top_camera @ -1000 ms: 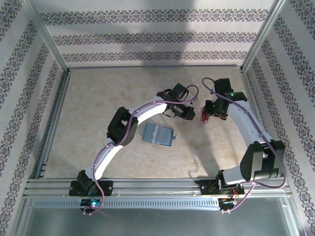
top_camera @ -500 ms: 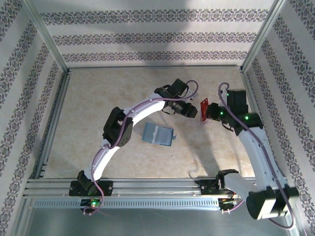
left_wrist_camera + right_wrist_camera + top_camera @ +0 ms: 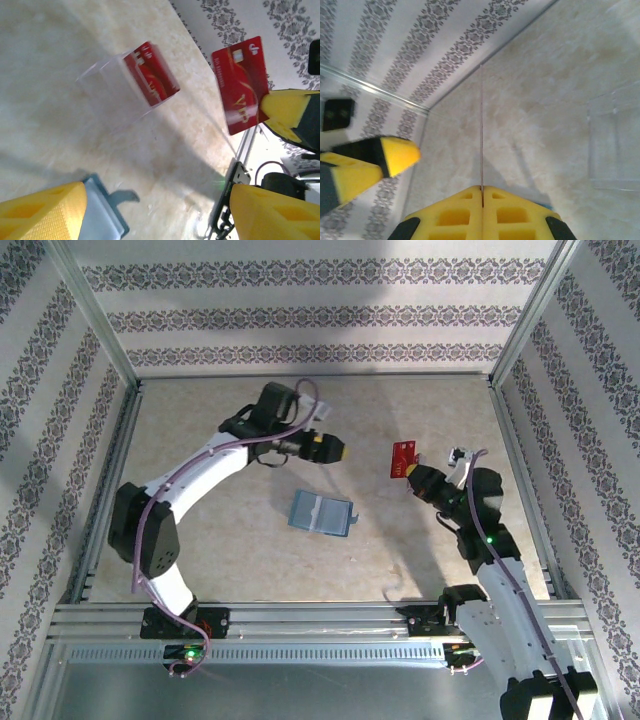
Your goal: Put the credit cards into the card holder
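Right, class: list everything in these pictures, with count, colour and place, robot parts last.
beige table: one, beige, under everything
clear plastic box: one, see-through, on the table
red plastic card in box: one visible, red, inside that box
thin red plastic card: one, red, held above the table
teal-blue bifold card holder: one, teal, open, mid-table
left gripper: one, yellow-tipped, open, beyond the holder
right gripper: one, yellow-tipped, shut on the held card

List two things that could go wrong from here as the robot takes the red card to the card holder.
1. The right tool pinches the red card by one corner, so it may pivot or slip in transit.
2. The card holder lies loose on the table, the open left tool away from it, so it may slide when the card is pushed in.
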Motion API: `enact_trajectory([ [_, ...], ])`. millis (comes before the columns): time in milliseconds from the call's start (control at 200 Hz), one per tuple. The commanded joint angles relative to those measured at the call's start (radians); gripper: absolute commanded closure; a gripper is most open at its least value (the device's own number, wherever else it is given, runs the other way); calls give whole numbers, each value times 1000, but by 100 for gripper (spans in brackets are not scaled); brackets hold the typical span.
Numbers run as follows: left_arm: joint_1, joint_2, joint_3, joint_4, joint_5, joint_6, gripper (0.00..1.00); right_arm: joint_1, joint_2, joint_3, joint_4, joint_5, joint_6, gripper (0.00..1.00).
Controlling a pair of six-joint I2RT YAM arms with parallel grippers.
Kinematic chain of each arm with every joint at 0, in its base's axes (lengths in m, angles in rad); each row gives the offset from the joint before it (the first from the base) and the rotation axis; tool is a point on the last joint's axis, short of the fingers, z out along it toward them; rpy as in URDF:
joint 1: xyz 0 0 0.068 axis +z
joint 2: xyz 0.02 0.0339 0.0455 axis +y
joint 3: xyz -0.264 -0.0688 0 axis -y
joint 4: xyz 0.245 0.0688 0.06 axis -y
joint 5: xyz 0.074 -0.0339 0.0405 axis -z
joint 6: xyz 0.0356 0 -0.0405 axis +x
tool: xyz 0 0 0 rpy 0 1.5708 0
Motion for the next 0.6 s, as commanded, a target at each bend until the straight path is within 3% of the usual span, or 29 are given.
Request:
enact_trajectory([
  [0, 71, -55, -150, 318, 179, -158, 24, 33, -18, -98, 287, -16, 140, 100],
  [115, 135, -88, -347, 829, 267, -453, 24, 61, 3, -199, 491, 12, 245, 100],
  [190, 147, -97, -423, 1088, 305, -555, 22, 92, 26, -225, 582, 25, 284, 100],
  [450, 113, -69, -437, 1087, 272, -569, 21, 237, 95, -271, 806, 143, 338, 100],
  [600, 60, -50, -443, 1116, 266, -571, 22, 302, 124, -233, 824, 162, 316, 100],
])
